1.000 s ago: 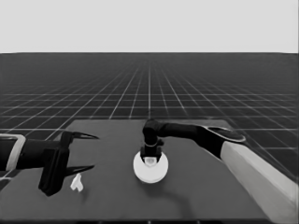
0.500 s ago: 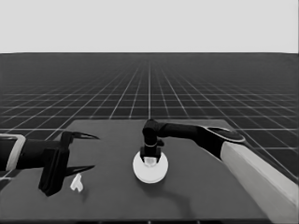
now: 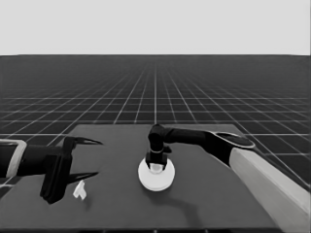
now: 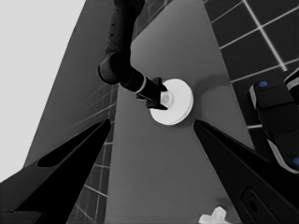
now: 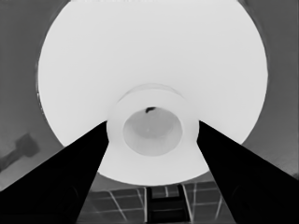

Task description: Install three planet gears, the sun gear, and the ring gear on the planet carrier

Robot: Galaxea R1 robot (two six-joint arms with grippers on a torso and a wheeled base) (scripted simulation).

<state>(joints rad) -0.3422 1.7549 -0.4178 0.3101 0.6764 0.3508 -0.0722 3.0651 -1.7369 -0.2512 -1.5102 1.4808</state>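
Right end effector (image 3: 156, 164) straight above the large thick white round disc (image 3: 156, 175), fingers clamped on its raised central hub (image 5: 150, 128), axis vertical. Left end effector (image 3: 86, 158) well off, spread wide, empty, beside thin white piece (image 3: 79, 191).

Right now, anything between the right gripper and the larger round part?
Nothing visible. The right gripper is directly over the larger round part, its jaws flanking the raised middle hub. The thin white piece lies off by the parked left gripper.
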